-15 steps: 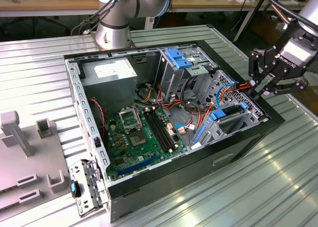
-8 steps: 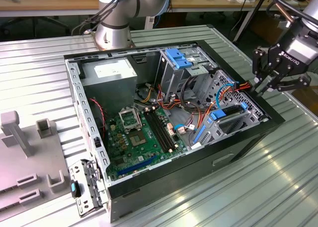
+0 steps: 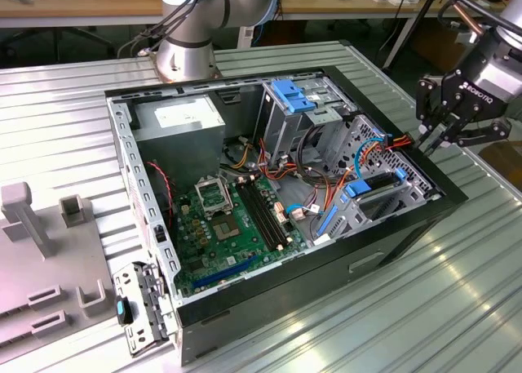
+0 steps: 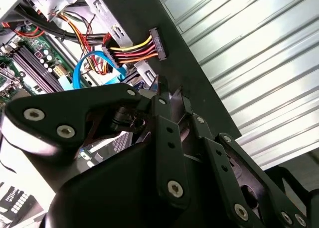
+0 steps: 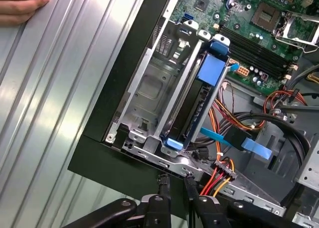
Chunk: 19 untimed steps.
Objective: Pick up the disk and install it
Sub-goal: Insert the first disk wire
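Disk (image 5: pixel 192 106) seated edgewise in drive cage (image 5: pixel 149 96), blue rails guiding; tool (image 3: pixel 436 136) nearly closed, empty, poised over case rim (image 3: pixel 440 181).

A ribbed metal tabletop (image 3: pixel 424 308) gleams; a wooden workbench (image 3: pixel 81 6) stands behind.

Arm base (image 3: pixel 189 38): silver-grey round joints, black cables, upper left of the frame.
Gripper (image 3: pixel 431 138): black linked fingers, silver screws, white lettering on body.
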Motion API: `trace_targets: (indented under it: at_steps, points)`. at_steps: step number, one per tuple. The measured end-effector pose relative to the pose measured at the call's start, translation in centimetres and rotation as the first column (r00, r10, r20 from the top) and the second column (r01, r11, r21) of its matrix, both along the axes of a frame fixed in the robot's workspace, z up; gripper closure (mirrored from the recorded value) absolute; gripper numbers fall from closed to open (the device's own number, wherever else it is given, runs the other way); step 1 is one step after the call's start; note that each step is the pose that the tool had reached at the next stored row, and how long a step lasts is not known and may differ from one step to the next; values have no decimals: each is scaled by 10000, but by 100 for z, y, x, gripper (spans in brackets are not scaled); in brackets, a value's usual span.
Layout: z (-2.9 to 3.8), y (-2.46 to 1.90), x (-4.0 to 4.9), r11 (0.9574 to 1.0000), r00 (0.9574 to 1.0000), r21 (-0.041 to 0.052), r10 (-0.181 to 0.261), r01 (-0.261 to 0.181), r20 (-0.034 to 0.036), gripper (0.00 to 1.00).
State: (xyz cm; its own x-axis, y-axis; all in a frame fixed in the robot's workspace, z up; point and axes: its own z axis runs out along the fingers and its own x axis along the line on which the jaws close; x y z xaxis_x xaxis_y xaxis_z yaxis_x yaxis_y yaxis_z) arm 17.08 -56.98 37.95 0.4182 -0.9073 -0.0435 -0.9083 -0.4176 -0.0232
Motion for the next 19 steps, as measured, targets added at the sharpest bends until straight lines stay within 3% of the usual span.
trace_targets:
  at_steps: [3,8,11,13,15,17,18,19]
  points:
    - [0,0,2,9992,9992,0,402,-402,0,75]
    - [-1,-1,8,9893,9893,2,1459,-1459,0,75]
    - [-1,0,17,9784,9784,2,2065,-2065,0,74]
    - [-1,-1,23,9687,9687,3,2482,-2482,1,61]
    - [-2,-1,25,9615,9615,6,2747,-2747,1,61]
    - [-2,-1,31,9491,9491,7,3150,-3150,2,54]
    - [-2,-1,42,9398,9398,7,3418,-3418,2,54]
    - [-2,-1,41,9384,9384,7,3455,-3455,2,53]
